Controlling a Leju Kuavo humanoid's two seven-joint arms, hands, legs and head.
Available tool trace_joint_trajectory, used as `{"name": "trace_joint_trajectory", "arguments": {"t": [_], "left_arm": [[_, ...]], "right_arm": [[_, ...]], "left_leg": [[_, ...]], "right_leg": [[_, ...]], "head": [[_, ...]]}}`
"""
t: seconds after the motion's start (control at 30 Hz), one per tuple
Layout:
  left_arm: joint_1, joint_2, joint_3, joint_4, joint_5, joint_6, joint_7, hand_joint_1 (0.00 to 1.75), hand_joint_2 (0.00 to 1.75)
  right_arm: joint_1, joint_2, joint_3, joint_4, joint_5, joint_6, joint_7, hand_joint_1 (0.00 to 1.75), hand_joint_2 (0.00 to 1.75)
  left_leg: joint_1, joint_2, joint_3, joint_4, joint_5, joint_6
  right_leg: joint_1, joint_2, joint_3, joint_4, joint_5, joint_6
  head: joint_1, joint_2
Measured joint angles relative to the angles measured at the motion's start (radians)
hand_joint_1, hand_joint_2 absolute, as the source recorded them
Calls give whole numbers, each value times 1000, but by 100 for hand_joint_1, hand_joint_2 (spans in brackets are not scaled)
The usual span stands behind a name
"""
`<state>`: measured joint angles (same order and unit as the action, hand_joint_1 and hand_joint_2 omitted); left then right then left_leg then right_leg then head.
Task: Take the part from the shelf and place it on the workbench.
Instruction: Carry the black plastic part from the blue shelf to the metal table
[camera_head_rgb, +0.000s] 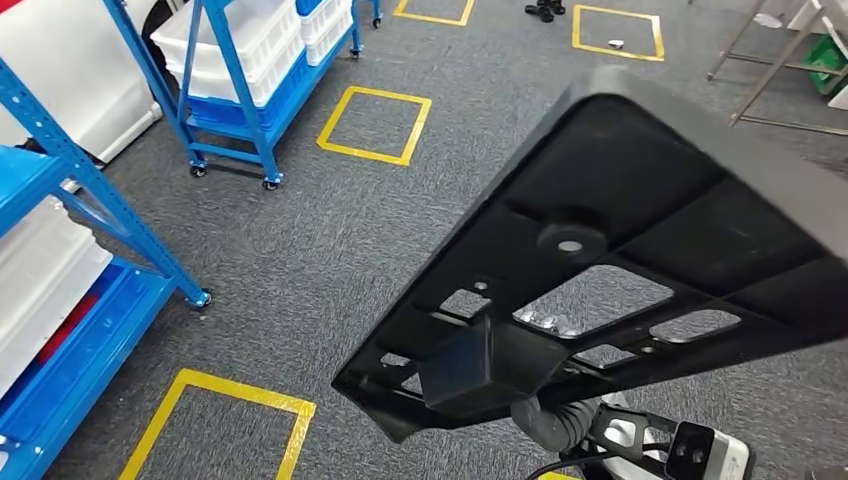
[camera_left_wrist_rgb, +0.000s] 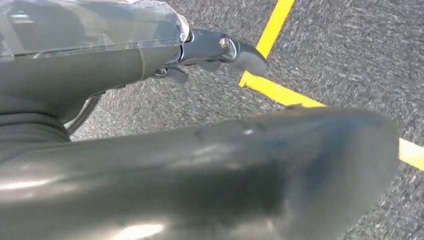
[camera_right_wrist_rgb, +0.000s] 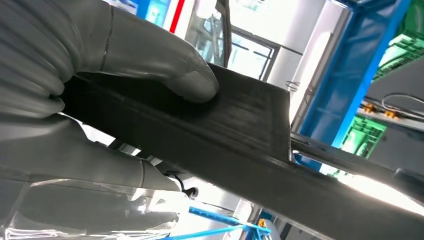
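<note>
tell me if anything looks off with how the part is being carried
The black part sits tilted, one corner low near the robot and the far edge raised. The right hand pinches it at one edge, thumb on top and fingers beneath, so most of the panel juts out unsupported. Nothing looks cracked or dropped; the left hand holds nothing.

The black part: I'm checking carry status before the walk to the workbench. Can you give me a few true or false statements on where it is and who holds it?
1. The black part is held up above the grey carpet. True.
2. The right hand grips the part's edge, thumb pressed on its face. True.
3. The part lies on a blue shelf rack. False: it is in hand, away from the rack.
4. The part is a solid plate. False: it has cut-outs.
</note>
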<state>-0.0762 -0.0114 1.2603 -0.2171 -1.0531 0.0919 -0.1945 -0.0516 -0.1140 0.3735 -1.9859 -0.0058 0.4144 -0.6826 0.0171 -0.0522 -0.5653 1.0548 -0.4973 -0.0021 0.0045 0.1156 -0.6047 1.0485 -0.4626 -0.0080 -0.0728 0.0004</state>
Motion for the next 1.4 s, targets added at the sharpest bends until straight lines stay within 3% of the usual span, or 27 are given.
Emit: {"name": "trace_joint_trajectory", "arguments": {"t": [0.03, 0.1, 0.17, 0.23, 0.27, 0.3, 0.33, 0.4, 0.47, 0.53, 0.57, 0.63, 0.7, 0.73, 0.77, 0.8, 0.87, 0.93, 1.0, 1.03, 1.07, 1.13, 1.2, 1.27, 1.3, 1.33, 1.4], "left_arm": [[-1, -1, 0, 0, 0, 0, 0, 0, 0], [-3, -3, 1, 0, 1, 0, -1, 0, 0], [-2, -3, 1, 0, -2, -1, -2, 0, 0], [0, -3, 1, 0, -4, -3, -4, 0, 0], [0, -3, 1, 0, -4, -4, -5, 0, 0], [-2, -3, 1, 0, -4, -6, -5, 0, 0], [-3, -3, 1, 0, -4, -6, -4, 0, 0], [-6, -3, 1, 0, -4, -6, -2, 0, 0], [-5, -3, 1, 0, -6, -6, 2, 0, 0], [-7, -4, 1, 0, -10, -6, 4, 0, 0], [-9, -3, 1, 0, -10, -6, 3, 0, 0], [-13, -3, 1, 0, -7, -7, -3, 0, 0], [-13, -2, 3, 0, 1, -8, -8, 0, 0], [-11, -2, 5, 0, 6, -6, -8, 0, 0], [-11, -1, 8, 0, 10, -3, -7, 0, 0], [-11, -1, 11, 0, 15, 1, -5, 0, 0], [-12, 1, 17, 0, 19, 8, -4, 0, 0], [-13, 1, 22, 0, 20, 11, -5, 0, 0], [-15, 1, 25, 0, 21, 11, -7, 0, 0], [-16, 1, 26, 0, 22, 11, -9, 0, 0], [-17, 1, 26, 0, 24, 11, -9, 0, 0], [-18, 1, 27, -1, 26, 11, -10, 0, 0], [-16, 1, 29, -1, 28, 10, -10, 0, 0], [-14, 2, 31, -1, 29, 10, -8, 0, 0], [-14, 2, 31, -1, 30, 9, -7, 0, 0], [-14, 1, 32, -1, 30, 9, -6, 0, 0], [-15, 1, 33, -1, 31, 8, -3, 0, 0]], "right_arm": [[1, 1, -5, -2, 0, 0, 0, 175, 175], [2, 2, -12, -6, -2, 2, 0, 175, 175], [1, 8, -20, -10, -10, 15, 0, 175, 175], [4, 21, -29, -12, -25, 42, 0, 175, 175], [7, 29, -34, -13, -32, 56, 0, 175, 175], [10, 35, -39, -16, -37, 68, 0, 175, 175], [14, 42, -43, -21, -40, 79, 0, 175, 175], [19, 54, -53, -34, -46, 99, 0, 175, 175], [25, 66, -63, -46, -50, 115, 0, 175, 175], [36, 76, -73, -54, -51, 129, 0, 175, 175], [44, 81, -77, -57, -49, 135, 0, 175, 175], [54, 92, -81, -61, -42, 142, 0, 175, 175], [59, 102, -81, -60, -37, 144, 0, 175, 175], [63, 105, -81, -59, -36, 144, 0, 175, 175], [68, 107, -81, -56, -36, 144, 0, 175, 175], [72, 109, -81, -53, -36, 144, 0, 175, 175], [76, 110, -81, -46, -39, 146, 0, 175, 175], [76, 111, -80, -39, -47, 151, 0, 175, 175], [76, 112, -80, -34, -56, 163, 0, 175, 175], [76, 113, -80, -33, -58, 168, 0, 175, 175], [76, 114, -80, -32, -59, 173, 0, 175, 175], [74, 115, -78, -30, -60, 178, 0, 175, 175], [71, 116, -76, -27, -61, 178, 0, 175, 175], [71, 118, -75, -22, -64, 179, 0, 175, 175], [72, 119, -75, -20, -66, 180, 0, 175, 175], [72, 120, -74, -18, -68, 181, 0, 175, 175], [70, 124, -71, -17, -72, 181, 0, 175, 175]], "left_leg": [[-1, 11, 0, -1, 2, 6], [1, 30, 2, -5, 5, 17], [-1, 50, 2, -7, 4, 24], [-6, 74, 2, -7, 2, 27], [-8, 86, 3, -7, 0, 28], [-10, 96, 5, -7, -1, 28], [-11, 106, 8, -7, -4, 28], [-13, 124, 15, -9, -9, 26], [-15, 143, 21, -14, -12, 20], [-16, 164, 29, -22, -14, 13], [-15, 161, 32, -22, -17, 9], [-14, 121, 18, 21, -45, 3], [-11, 74, -39, 135, -99, -2], [-10, 65, -73, 195, -120, -5], [-9, 62, -96, 234, -125, -9], [-6, 61, -105, 239, -112, -13], [1, 51, -71, 148, -44, -21], [9, 10, -25, 41, 0, -24], [9, -11, -12, 7, 3, -14], [7, -1, -12, 6, 5, -4], [6, 9, -11, 5, 6, 2], [7, 29, -8, 1, 8, 13], [4, 50, -6, -1, 6, 21], [0, 74, -6, -1, 3, 23], [-2, 86, -4, -1, 1, 23], [-3, 97, -1, -1, -2, 23], [-5, 116, 8, -3, -8, 22]], "right_leg": [[-1, 2, -3, 1, 1, 4], [0, -33, -19, 31, -18, 13], [-1, -88, -70, 134, -71, 22], [-6, -108, -134, 255, -114, 27], [-7, -110, -148, 280, -113, 26], [-7, -112, -142, 264, -93, 23], [-5, -118, -115, 209, -59, 18], [9, -160, -44, 68, -6, 1], [25, -187, -9, -4, 6, -14], [30, -169, -7, -15, 8, -24], [27, -158, -2, -24, 12, -26], [18, -137, 11, -44, 21, -33], [14, -117, 17, -50, 23, -38], [13, -104, 17, -50, 22, -39], [12, -90, 17, -48, 21, -39], [11, -76, 18, -46, 20, -37], [5, -48, 18, -35, 14, -29], [1, -24, 10, -13, 3, -15], [-1, -5, -2, 1, -1, -3], [-1, 4, -6, 2, 0, 1], [-2, 2, -9, 4, 0, 5], [-1, -39, -26, 40, -21, 12], [-2, -94, -82, 151, -76, 21], [-7, -110, -145, 267, -115, 24], [-7, -111, -155, 283, -111, 23], [-6, -113, -143, 256, -87, 19], [4, -145, -76, 125, -21, 4]], "head": [[0, 0], [0, 0], [0, 0], [0, 0], [0, 0], [0, 0], [0, 0], [0, 0], [0, 0], [0, 0], [0, 0], [0, 0], [0, 0], [0, 0], [0, 0], [0, 0], [0, 0], [0, 0], [0, 0], [0, 0], [0, 0], [0, 0], [1, 0], [0, 0], [0, 0], [0, 0], [0, 0]]}}
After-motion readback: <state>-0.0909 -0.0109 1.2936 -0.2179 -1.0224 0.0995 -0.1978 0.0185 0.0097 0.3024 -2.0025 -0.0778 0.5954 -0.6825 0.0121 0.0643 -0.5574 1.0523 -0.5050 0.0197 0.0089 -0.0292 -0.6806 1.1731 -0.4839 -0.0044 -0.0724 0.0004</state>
